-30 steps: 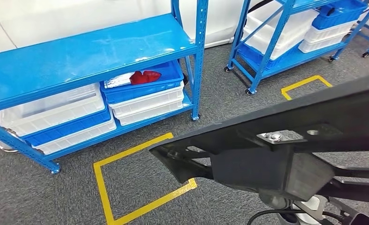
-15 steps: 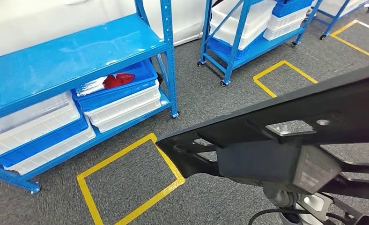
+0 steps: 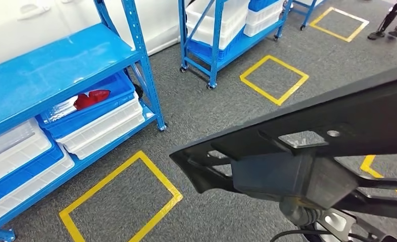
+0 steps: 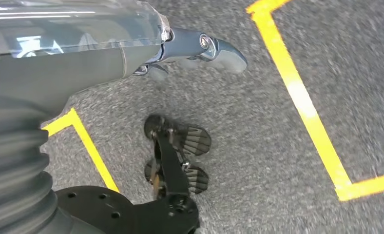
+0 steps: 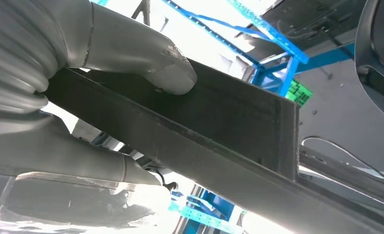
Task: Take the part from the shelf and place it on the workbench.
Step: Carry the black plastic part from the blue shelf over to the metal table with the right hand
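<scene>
R hand (image 5: 83, 97) holds the part (image 3: 307, 146): thumb (image 5: 146, 66) pressed on one broad face, other fingers (image 5: 78, 165) under the opposite side, so part is clamped between them. Part = long black bar w/ flat sides and a blocky bracket under it. In head view it sits close below the camera, well above the floor (image 3: 206, 106), away from any shelf. Long axis runs diagonal: narrow pointed end toward lower centre-left, wider end going off the upper right edge. Open holes through the part.

L hand (image 4: 195, 48) hangs over grey carpet floor, nothing in it; its visible grey finger stretched out straight, rest of fingers too hidden to tell how they lie.

Near shelf (image 3: 50, 70), blue, at left: bare top board; lower level has stacked white and blue bins (image 3: 95, 121), a red item (image 3: 90, 97) lying in the top blue bin. Second blue shelf (image 3: 221, 30) on wheels behind, w/ white bins. Yellow tape squares (image 3: 121, 201) on floor in front of each shelf. A person's legs (image 3: 390, 20) at top right corner.
</scene>
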